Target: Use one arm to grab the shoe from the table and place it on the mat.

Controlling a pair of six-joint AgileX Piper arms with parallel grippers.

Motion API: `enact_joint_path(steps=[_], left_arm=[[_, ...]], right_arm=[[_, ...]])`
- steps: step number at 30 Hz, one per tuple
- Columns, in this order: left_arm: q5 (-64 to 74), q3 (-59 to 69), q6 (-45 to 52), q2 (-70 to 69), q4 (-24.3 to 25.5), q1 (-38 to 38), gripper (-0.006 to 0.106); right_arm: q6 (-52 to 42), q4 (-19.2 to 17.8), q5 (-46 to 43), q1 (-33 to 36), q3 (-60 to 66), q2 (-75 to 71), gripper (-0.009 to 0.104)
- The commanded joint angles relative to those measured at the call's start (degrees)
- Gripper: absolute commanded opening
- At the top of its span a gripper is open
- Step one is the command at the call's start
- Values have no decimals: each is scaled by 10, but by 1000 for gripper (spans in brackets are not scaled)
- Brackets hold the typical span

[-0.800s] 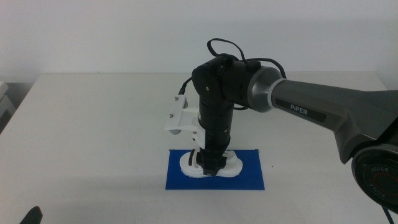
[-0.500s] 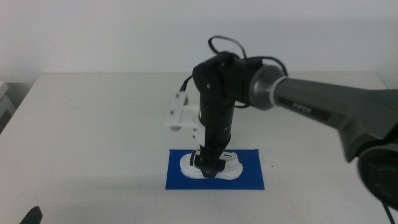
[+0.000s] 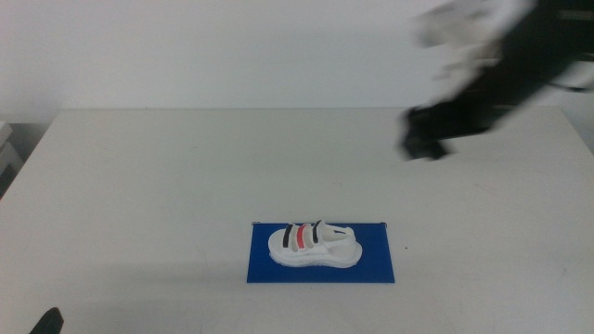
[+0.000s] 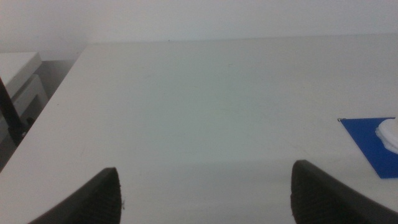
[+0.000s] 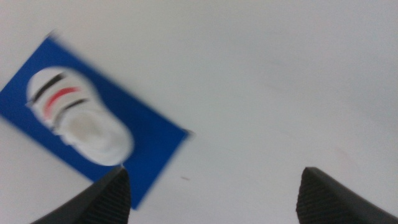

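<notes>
Shoe [image 3: 314, 246] sits on the mat [image 3: 321, 253], lower centre of the middle view, sole down, straps up: two black, one red between them. Mat lies flat on the table [image 3: 167, 186]. Nothing touching the shoe.

Right gripper [image 3: 425, 139] is in the upper right of the middle view, heavily motion-blurred, well apart from the shoe and above the table. Its wrist view shows both jaws spread wide with nothing between them, shoe [image 5: 78, 115] and mat [image 5: 152, 140] in that frame's left half, also blurred.

Left gripper [image 4: 205, 190] shows only a fingertip at the bottom left of the middle view; in its own wrist view: jaws spread, empty, over bare table, mat corner [image 4: 370, 143] at the frame's right edge.
</notes>
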Motion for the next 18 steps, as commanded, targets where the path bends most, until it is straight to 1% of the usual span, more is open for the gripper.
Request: enact_joint_path(steps=[1,6,9,13,18], left_arm=[[-46,4,-3,-8,-4,-3,94],[-46,4,-3,-8,-4,-3,94],[-46,4,-3,-8,-4,-3,94],[-46,4,-3,-8,-4,-3,94],[-46,4,-3,-8,-4,-3,94]], right_arm=[[24,-2,-79,-37,66,-102,75],[31,10,-156,-116,215,-258,72],[31,14,-222,-146,326,-349,72],[31,17,-332,-166,462,-481,72],[31,19,-440,-169,597,-617,72]])
